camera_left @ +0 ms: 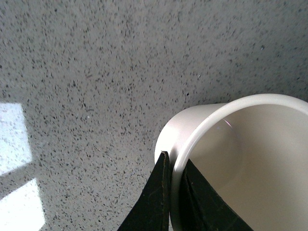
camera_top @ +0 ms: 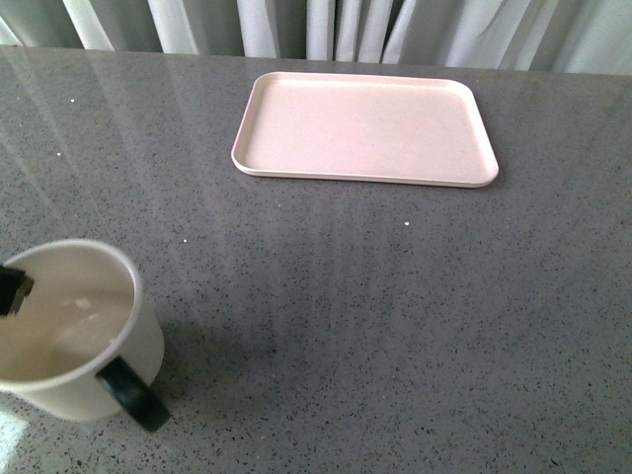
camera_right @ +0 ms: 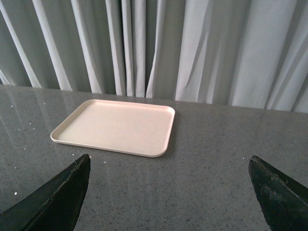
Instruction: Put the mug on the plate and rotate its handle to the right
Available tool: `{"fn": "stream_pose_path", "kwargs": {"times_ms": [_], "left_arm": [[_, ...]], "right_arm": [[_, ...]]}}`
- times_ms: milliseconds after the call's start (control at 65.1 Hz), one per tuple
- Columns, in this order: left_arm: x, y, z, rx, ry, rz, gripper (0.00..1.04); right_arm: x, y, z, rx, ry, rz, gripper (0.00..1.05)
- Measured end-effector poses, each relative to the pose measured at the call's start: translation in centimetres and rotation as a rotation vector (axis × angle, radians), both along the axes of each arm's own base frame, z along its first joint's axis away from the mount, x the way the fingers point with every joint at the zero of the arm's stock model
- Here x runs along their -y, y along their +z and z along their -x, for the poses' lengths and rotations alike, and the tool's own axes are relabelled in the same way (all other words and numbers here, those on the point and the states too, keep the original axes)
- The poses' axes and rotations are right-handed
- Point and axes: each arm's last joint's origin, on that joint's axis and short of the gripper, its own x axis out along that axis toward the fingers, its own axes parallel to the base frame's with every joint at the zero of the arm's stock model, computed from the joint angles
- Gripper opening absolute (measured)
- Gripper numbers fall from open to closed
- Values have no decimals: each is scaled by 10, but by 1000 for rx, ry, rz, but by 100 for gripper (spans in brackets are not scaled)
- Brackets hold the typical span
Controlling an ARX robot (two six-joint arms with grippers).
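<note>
The cream-white mug (camera_top: 69,331) is at the near left of the grey table, far from the pale pink plate (camera_top: 365,128), which lies flat and bare at the far middle. Its black handle (camera_top: 133,393) points to the near right. My left gripper (camera_left: 175,161) is shut on the mug's rim (camera_left: 192,139), one black finger outside the wall and one inside. Only a finger (camera_top: 12,291) of it shows in the front view. Whether the mug touches the table I cannot tell. My right gripper (camera_right: 168,161) hangs open over bare table, short of the plate (camera_right: 115,127).
The speckled grey tabletop (camera_top: 395,316) stretches between mug and plate. Pale curtains (camera_right: 192,48) hang behind the table's far edge. Bright patches of light (camera_left: 14,139) fall on the table by the mug.
</note>
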Motion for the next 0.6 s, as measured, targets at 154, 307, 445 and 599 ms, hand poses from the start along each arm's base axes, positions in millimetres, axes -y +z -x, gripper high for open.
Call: {"fn": "stream_pose_path", "kwargs": {"times_ms": [154,307,445,599], "left_arm": [[24,45,-45,102,-29,35,2],[47,63,-83,141,-65,49,2],[73,72,-118,150,-109,55,2],[103,76,-155,146,-149,59,2]], "right_arm": [[0,0,0,0,0,0,96],[0,0,0,0,0,0,96],[0,0,0,0,0,0,96],[0,0,0,0,0,0,96]]}}
